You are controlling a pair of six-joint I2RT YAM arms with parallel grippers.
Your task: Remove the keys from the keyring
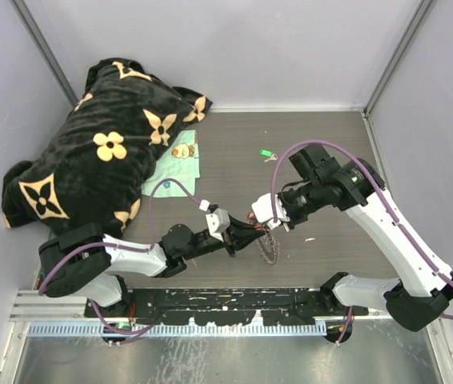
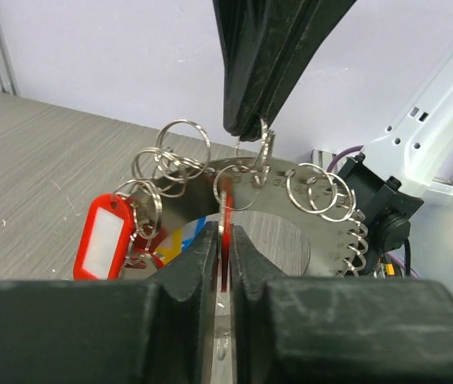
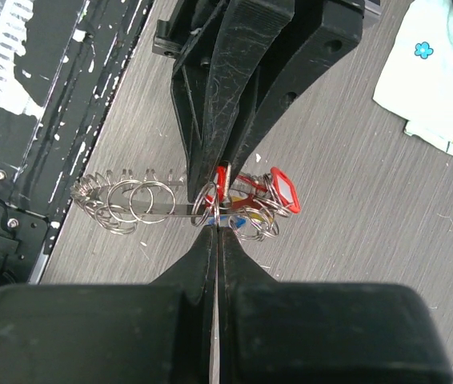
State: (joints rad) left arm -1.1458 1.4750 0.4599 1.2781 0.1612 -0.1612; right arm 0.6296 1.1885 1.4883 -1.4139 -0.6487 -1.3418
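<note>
Keyring (image 1: 269, 246), shiny silver bumpy metal hoop, pinched by right claw (image 3: 217, 232).
Left claw (image 2: 225, 240), edge-clamping red-tagged silver key (image 2: 225, 205) from 9 o'clock, could slip.

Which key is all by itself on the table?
The green-tagged key. It lies alone on the table; the red-tagged key and others hang on the keyring.

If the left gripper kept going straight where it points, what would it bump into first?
The left gripper is pinching a key. Straight ahead, the keyring seems to come first, right behind that key, then the right gripper holding it from above. Depth is hard to judge here.
</note>
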